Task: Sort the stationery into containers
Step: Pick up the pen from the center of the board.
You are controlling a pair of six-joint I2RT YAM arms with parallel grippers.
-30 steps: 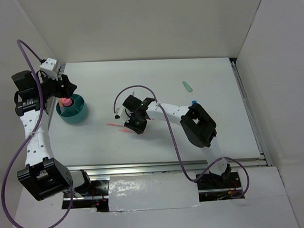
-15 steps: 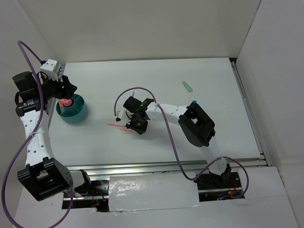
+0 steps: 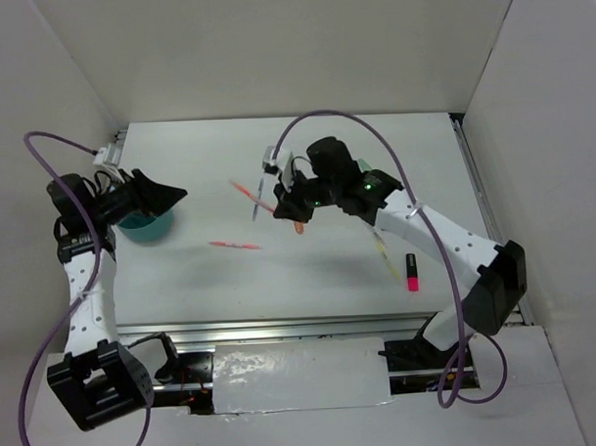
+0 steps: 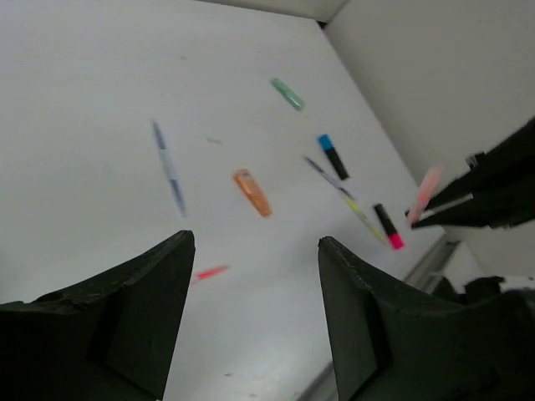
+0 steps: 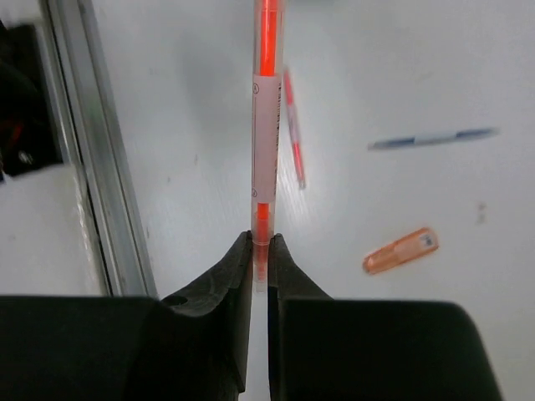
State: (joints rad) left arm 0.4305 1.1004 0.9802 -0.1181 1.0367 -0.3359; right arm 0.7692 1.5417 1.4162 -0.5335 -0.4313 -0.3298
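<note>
My right gripper (image 3: 280, 206) is shut on a thin red-and-clear pen (image 3: 246, 191) and holds it above the middle of the table; in the right wrist view the pen (image 5: 266, 125) sticks straight out from the closed gripper (image 5: 260, 246). My left gripper (image 3: 175, 198) is open and empty, just right of the teal tub (image 3: 146, 229), which it partly hides. In the left wrist view the left gripper (image 4: 255, 241) stands wide open. On the table lie a red pen (image 3: 235, 245), an orange marker (image 3: 298, 226), a blue pen (image 4: 170, 167), a yellow pen (image 3: 385, 254) and a pink-and-black highlighter (image 3: 412, 274).
A green marker (image 4: 287, 93) and a blue-capped black marker (image 4: 333, 154) lie toward the back right. White walls enclose the table on three sides. A metal rail (image 5: 100, 167) runs along the near edge.
My right arm has lifted off the table with the red pen. My left gripper has moved from over the tub to its right, open.
</note>
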